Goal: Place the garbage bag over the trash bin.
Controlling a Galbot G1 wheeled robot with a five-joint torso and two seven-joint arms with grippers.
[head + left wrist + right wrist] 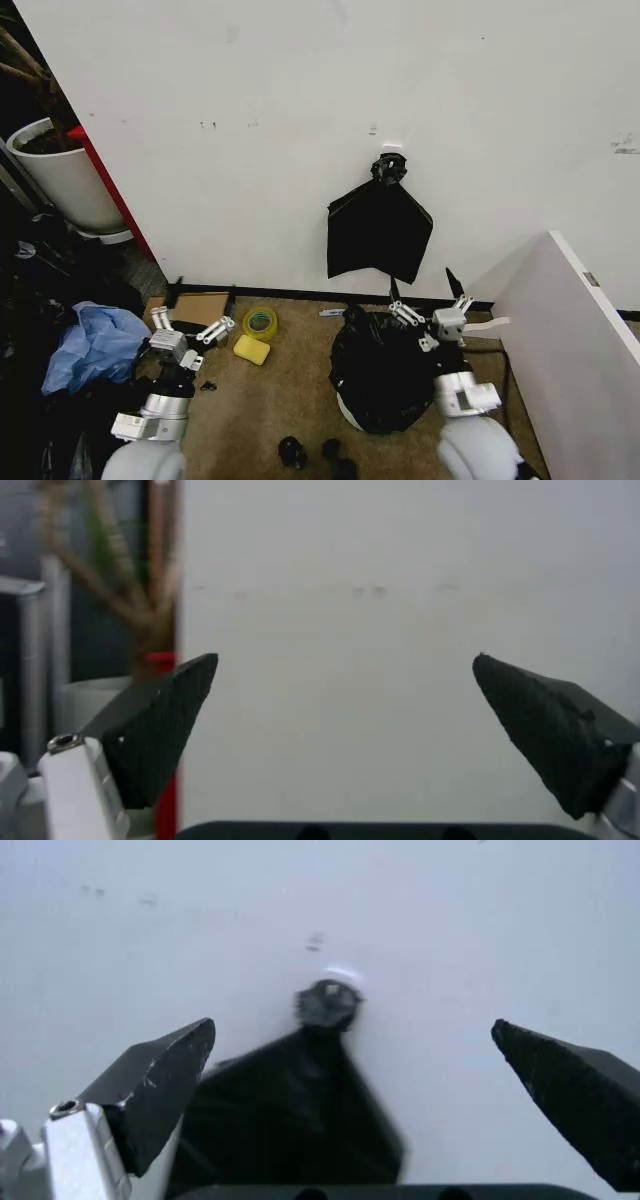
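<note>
both claws hang spread and empty: left claw [200, 335] over the brown floor, right claw [432, 318] just above the glossy black wrinkled garbage bag [378, 370] draped over the round cream-white trash bin [345, 408], right of centre.

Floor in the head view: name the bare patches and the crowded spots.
Bare carpet lies between the yellow sponge and the garbage bag, down the middle. Crowded: the blue cloth, cardboard and tape roll by the left gripper; the right gripper hovers at the bag; black scraps lie below.
</note>
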